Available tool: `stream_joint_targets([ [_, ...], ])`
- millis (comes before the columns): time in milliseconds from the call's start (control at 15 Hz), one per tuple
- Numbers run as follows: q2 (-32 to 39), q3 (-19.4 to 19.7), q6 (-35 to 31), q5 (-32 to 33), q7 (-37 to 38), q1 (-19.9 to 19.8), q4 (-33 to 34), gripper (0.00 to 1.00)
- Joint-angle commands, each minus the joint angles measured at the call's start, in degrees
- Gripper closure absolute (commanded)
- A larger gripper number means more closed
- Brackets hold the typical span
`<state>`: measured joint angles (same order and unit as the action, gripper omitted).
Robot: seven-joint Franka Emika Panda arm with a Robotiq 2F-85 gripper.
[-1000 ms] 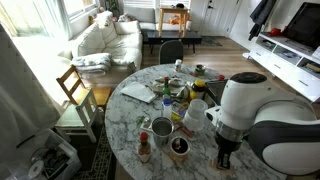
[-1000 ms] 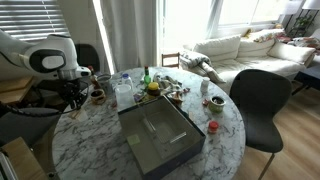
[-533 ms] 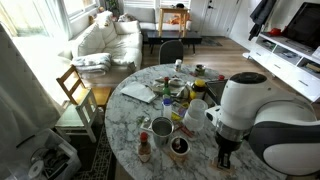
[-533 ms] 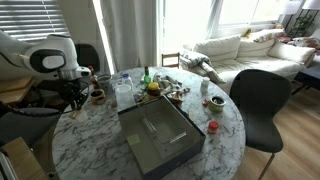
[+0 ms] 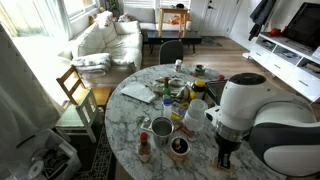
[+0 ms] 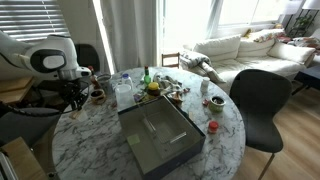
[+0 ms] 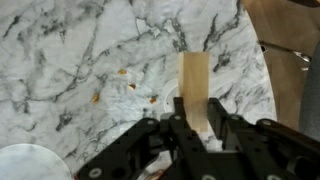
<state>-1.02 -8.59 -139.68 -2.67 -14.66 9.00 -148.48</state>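
Round marble table (image 5: 122,106), seen in both exterior views, carries everything here. Your arm (image 5: 246,112) bends over its near edge at the lower right of the frame, so the wrist points straight down at the stone. A long grey tray (image 6: 160,135) fills the middle of the tabletop, which leaves dishes and jars (image 5: 163,126) crowded to one side. The gripper (image 7: 195,102) enters from the bottom of the wrist view with its fingers drawn in against the two long sides of a wooden block (image 7: 195,72). As far as the view shows, it is clamped on that block. The block runs upward from between the fingers, just right of centre in the frame, its long axis in line with the wrist and bare marble behind it. A clear plastic tub shows at the lower left corner, well apart from the block. Orange crumbs (image 7: 122,72) lie scattered on the marble just left of the block.
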Motion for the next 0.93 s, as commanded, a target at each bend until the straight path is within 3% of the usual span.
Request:
stream_joint_targets([
  [0, 0.51, -0.07, -0.37, 1.92, 2.21, -0.04, 0.19, 0.93],
  [867, 1.50, -0.49, 0.28, 0.70, 2.41, 0.22, 1.07, 0.93],
])
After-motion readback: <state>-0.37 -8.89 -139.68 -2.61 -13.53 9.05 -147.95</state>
